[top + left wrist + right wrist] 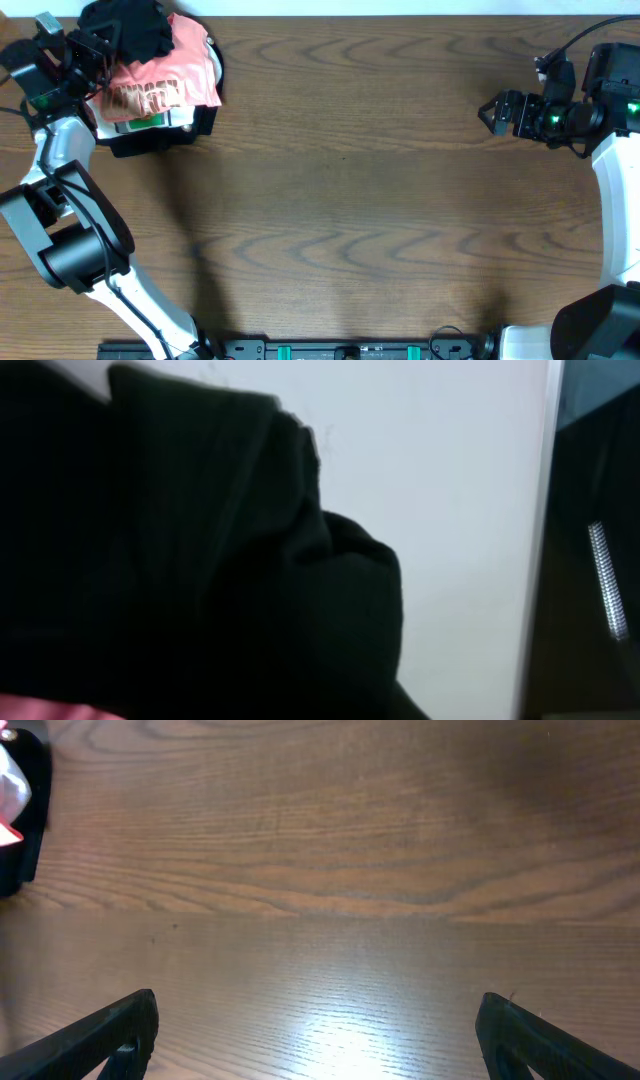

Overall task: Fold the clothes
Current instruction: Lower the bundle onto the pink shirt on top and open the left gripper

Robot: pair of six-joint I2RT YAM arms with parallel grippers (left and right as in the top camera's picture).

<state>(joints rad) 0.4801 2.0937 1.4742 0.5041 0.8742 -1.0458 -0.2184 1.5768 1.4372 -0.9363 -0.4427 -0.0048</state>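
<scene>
The black garment [125, 25] is bunched up at the far left corner, on top of the pile in a black bin [165, 140]. My left gripper [95, 45] is at its left edge and looks shut on it. In the left wrist view the black fabric [220, 580] fills most of the frame against a white wall and hides the jaws. My right gripper [495, 112] is open and empty over bare table at the far right. Its two fingers spread wide in the right wrist view [320, 1040].
A salmon-pink shirt with dark lettering [165, 85] and a white folded garment with a green mark [150, 122] lie under the black garment in the bin. The bin's edge shows in the right wrist view [25, 820]. The wooden table [350, 220] stretches between the arms.
</scene>
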